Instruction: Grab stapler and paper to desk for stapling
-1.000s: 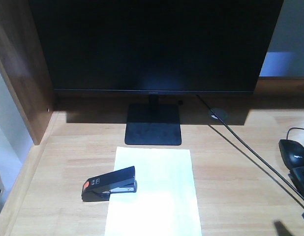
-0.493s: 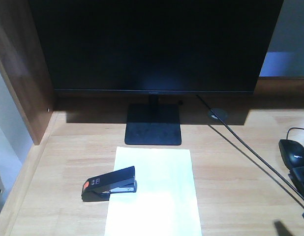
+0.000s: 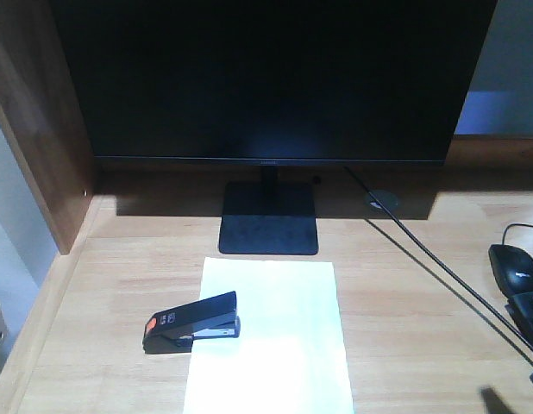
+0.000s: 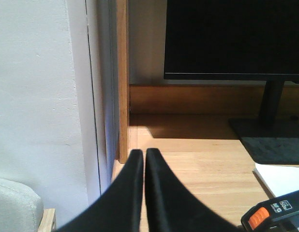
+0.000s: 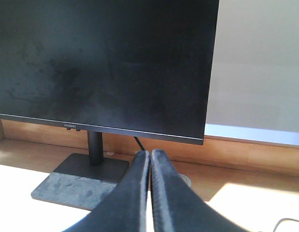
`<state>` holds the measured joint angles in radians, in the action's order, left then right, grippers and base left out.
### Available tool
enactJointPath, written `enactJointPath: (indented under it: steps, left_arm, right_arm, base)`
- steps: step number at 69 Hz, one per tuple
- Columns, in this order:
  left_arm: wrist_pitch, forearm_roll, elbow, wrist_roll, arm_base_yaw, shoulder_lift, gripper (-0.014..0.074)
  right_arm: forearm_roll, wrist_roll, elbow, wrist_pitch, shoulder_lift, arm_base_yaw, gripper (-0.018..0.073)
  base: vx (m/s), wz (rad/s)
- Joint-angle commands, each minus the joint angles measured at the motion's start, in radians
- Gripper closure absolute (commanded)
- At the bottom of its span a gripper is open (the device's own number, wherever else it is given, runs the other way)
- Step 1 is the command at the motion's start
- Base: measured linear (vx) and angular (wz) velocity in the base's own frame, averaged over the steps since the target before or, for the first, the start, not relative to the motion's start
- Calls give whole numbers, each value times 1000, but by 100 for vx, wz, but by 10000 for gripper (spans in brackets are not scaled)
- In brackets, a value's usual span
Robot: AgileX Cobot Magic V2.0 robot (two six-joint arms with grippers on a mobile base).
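The black stapler (image 3: 192, 322) with its orange-red end lies on the desk (image 3: 422, 328), its right end resting on the left edge of the white paper (image 3: 271, 336). In the left wrist view the stapler (image 4: 275, 217) shows at the bottom right, beside a corner of the paper (image 4: 282, 178). My left gripper (image 4: 144, 153) is shut and empty, above the desk's left edge, to the left of the stapler. My right gripper (image 5: 150, 153) is shut and empty, pointing at the monitor. Only part of my right gripper shows in the front view.
A large black monitor (image 3: 271, 78) on its stand (image 3: 269, 222) fills the back. A dark wooden side panel (image 3: 38, 129) bounds the left. A cable (image 3: 439, 272) runs from the grommet (image 3: 382, 201) to the right, where a black mouse (image 3: 513, 268) and a keyboard corner (image 3: 529, 315) lie.
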<state>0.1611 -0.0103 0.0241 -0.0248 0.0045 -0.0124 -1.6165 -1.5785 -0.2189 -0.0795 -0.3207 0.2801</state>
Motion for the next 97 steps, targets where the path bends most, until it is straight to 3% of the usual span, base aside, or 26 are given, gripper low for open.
enactJointPath:
  steps: [1, 31, 43, 53, 71, 85, 92, 97]
  left_arm:
    - [-69, -9, 10, -10, 1, -16, 603]
    - [-69, -9, 10, -10, 1, -16, 603]
    - [-69, -9, 10, -10, 1, -16, 603]
    - [-69, -9, 10, -10, 1, -16, 603]
    - [-69, -9, 10, -10, 1, -16, 603]
    - [-69, -9, 10, -10, 1, -16, 603]
    - [-69, -9, 10, -10, 1, -16, 603]
    - [-69, -9, 10, -10, 1, -16, 603]
  right_arm:
    - [-19, 3, -28, -4, -8, -1, 569]
    - [-25, 4, -28, -15, -8, -1, 569]
    - [66, 69, -28, -15, -9, -1, 569]
    - [310, 302, -28, -7, -9, -1, 569]
    - [940, 924, -28, 1, -9, -1, 569]
    - [1371, 1374, -28, 36, -9, -1, 569]
    - [1539, 1541, -28, 36, -9, -1, 569]
    - [1603, 1615, -28, 39, -9, -1, 569]
  base:
    - [0, 0]
    - [0, 0]
    - [0, 0]
    - [0, 0]
    - [0, 0]
    - [0, 0]
    - [0, 0]
    - [0, 0]
